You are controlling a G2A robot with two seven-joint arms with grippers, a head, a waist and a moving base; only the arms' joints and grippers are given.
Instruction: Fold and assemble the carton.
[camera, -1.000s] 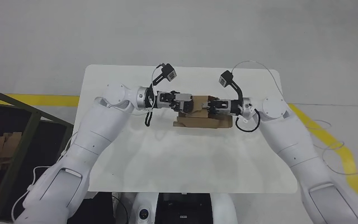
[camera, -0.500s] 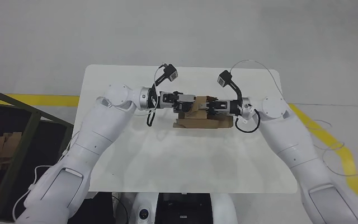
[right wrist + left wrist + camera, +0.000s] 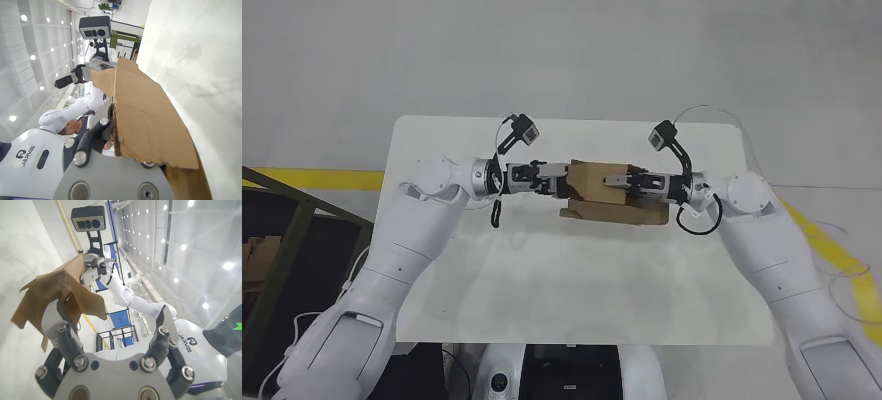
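Looking half-opened, brown corrugated carton (image 3: 594, 181) has flaps splayed and one ragged edge. It is between both hands over the far middle of the white counter (image 3: 572, 290). Left hand (image 3: 112, 308) is spread wide, one finger (image 3: 64, 315) against a flap. Right hand (image 3: 622, 183) is at the opposite end, pinching its cardboard wall. Grey floor (image 3: 542, 50), yellow line (image 3: 322, 179).

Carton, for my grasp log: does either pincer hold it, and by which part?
Left pincer open, one finger inside the carton end flaps, not clamping. Right pincer is shut at the opposite end, pinching the cardboard wall.
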